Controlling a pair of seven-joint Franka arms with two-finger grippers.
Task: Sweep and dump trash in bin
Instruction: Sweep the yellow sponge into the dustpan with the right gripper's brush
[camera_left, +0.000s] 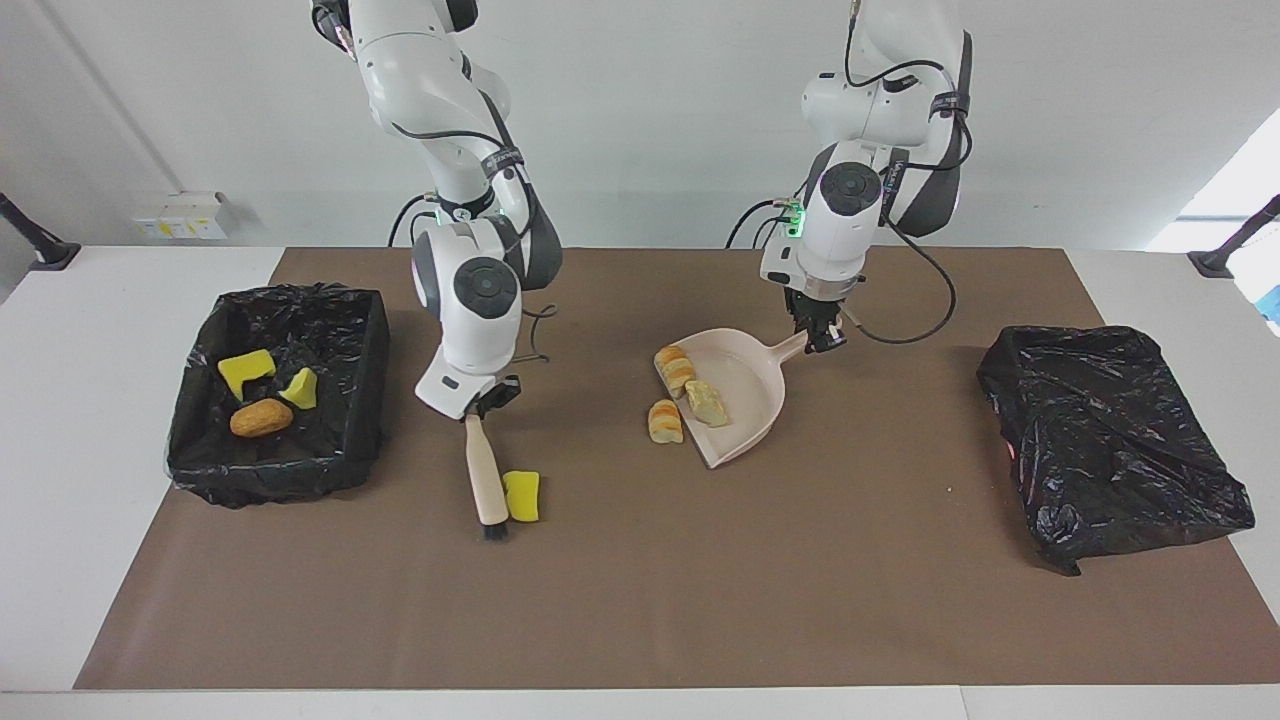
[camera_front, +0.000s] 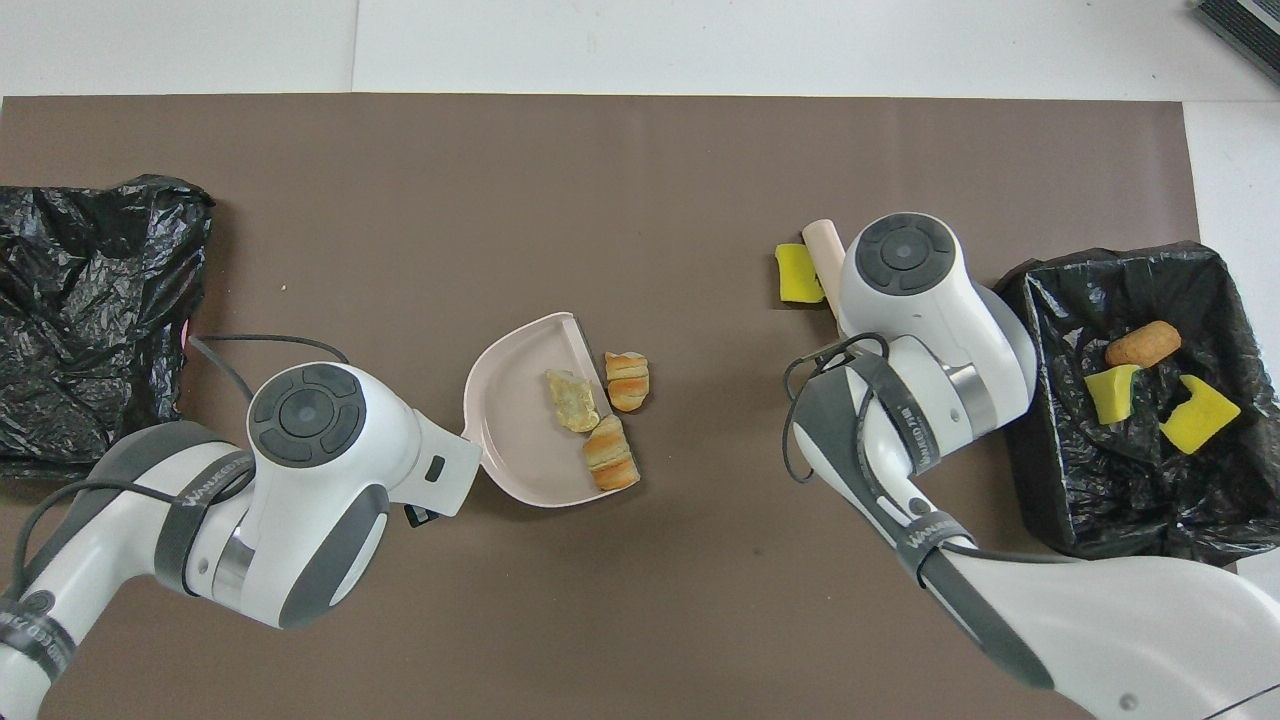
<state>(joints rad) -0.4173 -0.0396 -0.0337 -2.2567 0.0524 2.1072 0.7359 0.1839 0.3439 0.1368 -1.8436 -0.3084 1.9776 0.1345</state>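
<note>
Yellow and tan trash: seven scraps.
Bin (camera_left: 370, 330), frame left in the facing view: two yellow chunks, one tan lump (camera_left: 261, 417).
Dustpan (camera_left: 745, 400), centre: two pieces inside, a third striped one (camera_left: 665, 421) at its lip.
Mat (camera_left: 640, 600): one yellow chunk (camera_left: 522, 495) touching the brush (camera_left: 487, 480).
Right gripper (camera_left: 492, 400): pinching brush handle.
Left gripper (camera_left: 822, 335): clamped on dustpan handle.
Covered black bag (camera_left: 1110, 440), frame right: contents hidden.

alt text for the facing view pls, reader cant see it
Two white robot arms work at a brown table: the right gripper holds a beige wooden brush beside a yellow sponge chunk, while the left gripper holds a beige plastic dustpan with striped bread-like lumps. A black-lined bin contains three scraps.
</note>
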